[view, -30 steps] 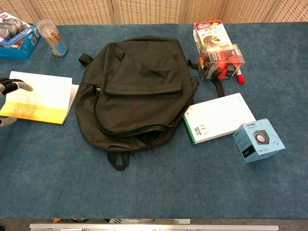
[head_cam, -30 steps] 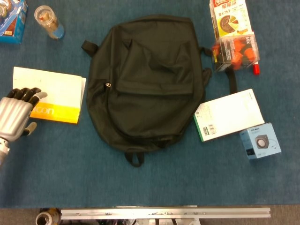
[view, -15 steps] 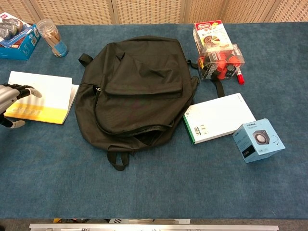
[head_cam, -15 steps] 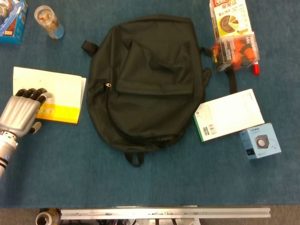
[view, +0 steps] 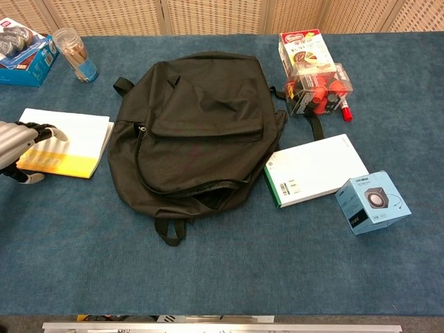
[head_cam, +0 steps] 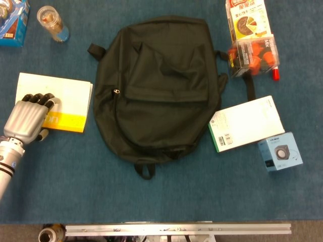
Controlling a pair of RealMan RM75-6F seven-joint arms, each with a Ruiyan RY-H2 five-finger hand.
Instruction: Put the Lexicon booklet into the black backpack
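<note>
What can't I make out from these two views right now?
- Lexicon booklet: the left robot hand covers its title in the head view, so grip is unclear.
- Right robot hand: outside both views.
- Black backpack: inside hidden by its own fabric in both views.
- Blue box: cut by the chest view's left edge.

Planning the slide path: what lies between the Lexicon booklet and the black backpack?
Only a narrow strip of bare blue table covering separates the Lexicon booklet from the black backpack; the head view shows it best. The left hand rests on the booklet's far side.
</note>
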